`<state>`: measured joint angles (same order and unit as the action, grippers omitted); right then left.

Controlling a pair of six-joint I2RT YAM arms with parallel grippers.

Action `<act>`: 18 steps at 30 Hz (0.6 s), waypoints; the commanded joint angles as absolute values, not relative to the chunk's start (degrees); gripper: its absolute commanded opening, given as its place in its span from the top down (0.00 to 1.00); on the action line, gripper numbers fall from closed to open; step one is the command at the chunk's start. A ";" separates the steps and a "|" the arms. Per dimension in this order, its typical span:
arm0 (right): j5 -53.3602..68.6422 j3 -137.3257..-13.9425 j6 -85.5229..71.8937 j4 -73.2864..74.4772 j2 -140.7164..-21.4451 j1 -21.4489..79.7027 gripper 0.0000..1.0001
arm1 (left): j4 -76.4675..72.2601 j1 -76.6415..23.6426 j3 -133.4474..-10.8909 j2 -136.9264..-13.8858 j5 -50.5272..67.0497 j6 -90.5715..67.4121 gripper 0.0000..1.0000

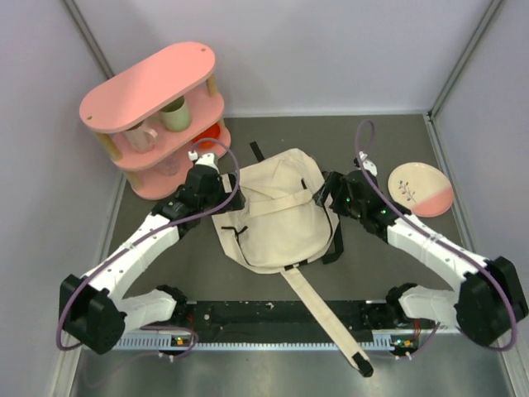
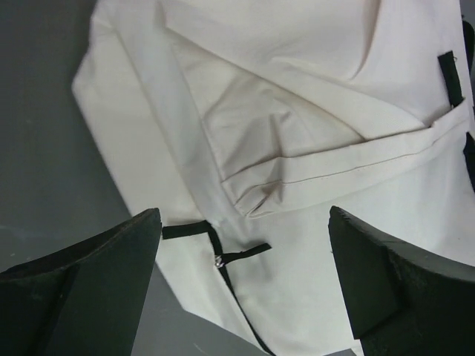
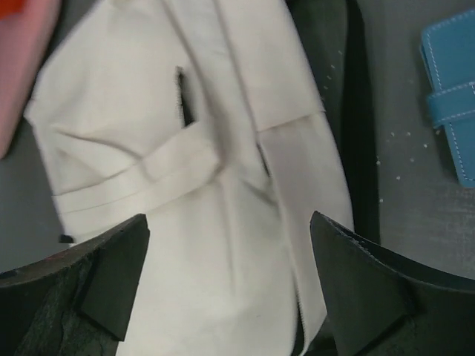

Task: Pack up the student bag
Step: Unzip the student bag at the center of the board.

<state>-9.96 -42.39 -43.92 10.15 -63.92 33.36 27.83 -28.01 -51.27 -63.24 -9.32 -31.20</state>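
Cream student bag (image 1: 277,213) flat on table, flap closed.

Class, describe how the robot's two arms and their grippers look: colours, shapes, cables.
Both the left arm and right arm have white shells with black joints. A thin purple cable loops along each. The left gripper and right gripper each carry two blunt black wedge-shaped fingers.

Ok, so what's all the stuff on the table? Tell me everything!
cream canvas backpack with black trim: one, cream, flat in the table's middle
pink two-level oval shelf: one, pink, far left corner
pale green mug: one, green, on the shelf
clear glass mug: one, see-through, left of the green mug
round plate: one, cream and pink, right of the backpack
blue stitched wallet: one, blue, table beside the backpack
left gripper: one, black, open over the backpack
right gripper: one, black, open over the backpack
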 commanded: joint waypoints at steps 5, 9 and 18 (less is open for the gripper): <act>9.82 -39.48 -39.72 7.16 -76.02 26.19 0.38 | 20.13 -28.04 -56.50 -71.00 4.92 -31.82 0.02; 19.85 -28.08 -45.08 -7.27 -74.37 26.28 0.54 | 19.34 -28.65 -59.67 -73.73 6.06 -31.38 0.02; 14.96 -20.13 -50.10 -11.35 -66.54 29.79 0.60 | 26.45 -37.60 -79.79 -90.69 2.02 -29.97 0.04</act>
